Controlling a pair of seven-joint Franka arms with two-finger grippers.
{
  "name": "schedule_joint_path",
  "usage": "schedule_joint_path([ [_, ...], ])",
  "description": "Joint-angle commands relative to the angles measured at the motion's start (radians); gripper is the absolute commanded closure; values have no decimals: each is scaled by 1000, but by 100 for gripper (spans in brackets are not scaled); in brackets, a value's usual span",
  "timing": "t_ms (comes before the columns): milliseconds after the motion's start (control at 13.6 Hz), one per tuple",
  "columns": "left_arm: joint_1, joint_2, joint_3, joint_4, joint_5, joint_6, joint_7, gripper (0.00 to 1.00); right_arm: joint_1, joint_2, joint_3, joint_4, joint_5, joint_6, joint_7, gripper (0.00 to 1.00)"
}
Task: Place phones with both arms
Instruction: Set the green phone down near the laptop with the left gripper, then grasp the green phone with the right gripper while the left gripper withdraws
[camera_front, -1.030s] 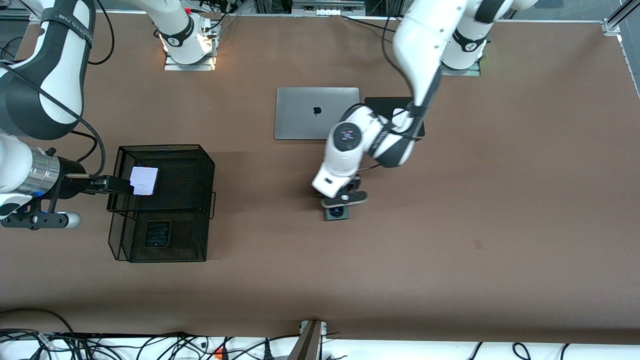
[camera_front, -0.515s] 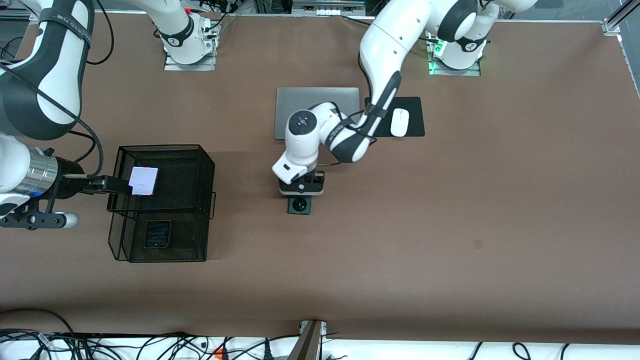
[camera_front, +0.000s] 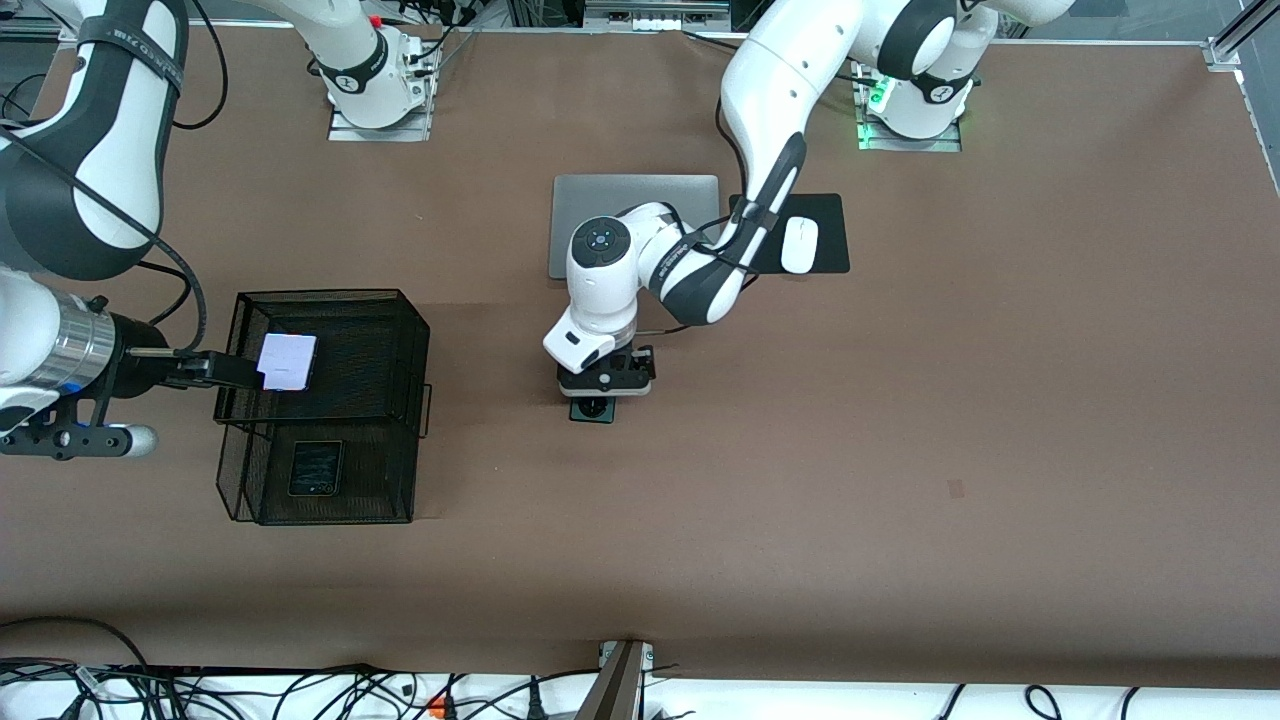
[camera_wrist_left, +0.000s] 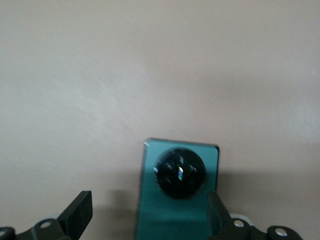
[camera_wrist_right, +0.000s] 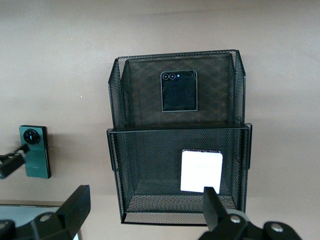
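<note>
The dark green phone (camera_front: 592, 410) with its round camera ring lies on the table near the middle. My left gripper (camera_front: 604, 388) is low over it and open. In the left wrist view the phone (camera_wrist_left: 177, 200) sits between the fingers, one finger (camera_wrist_left: 216, 210) against its edge. A black mesh two-tier basket (camera_front: 415, 330) stands toward the right arm's end. The pale lilac phone (camera_front: 287, 361) lies in its upper tier, the black phone (camera_front: 316, 468) in the lower tier. My right gripper (camera_front: 235, 370) is open high above the basket, well clear of the lilac phone (camera_wrist_right: 201, 171).
A silver laptop (camera_front: 634, 200) lies closed near the robots' bases. Beside it, a white mouse (camera_front: 799, 245) rests on a black pad (camera_front: 830, 215). The right wrist view also shows the green phone (camera_wrist_right: 34, 151) and black phone (camera_wrist_right: 179, 91).
The left gripper and the green phone have moved together toward the right arm's end of the table, uncovering the mouse. The right arm and the lilac phone have not moved.
</note>
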Motion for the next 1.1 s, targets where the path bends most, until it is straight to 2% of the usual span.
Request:
schedule_joint_path([
  [0, 78, -142, -9, -59, 22, -107, 38, 0, -4, -1, -1, 12, 12, -5, 10, 1],
  [221, 172, -313, -12, -234, 22, -138, 74, 0, -2, -2, -1, 12, 12, -7, 10, 1],
  [442, 290, -487, -12, -400, 22, -183, 272, 0, 13, -1, 0, 12, 12, -7, 44, 1],
  [736, 486, -607, -14, -419, 4, -357, 565, 0, 134, 9, 4, 12, 15, 15, 318, 1],
  [1030, 632, -686, -12, -414, -2, -460, 740, 0, 307, 105, 25, 6, 17, 137, 456, 1],
])
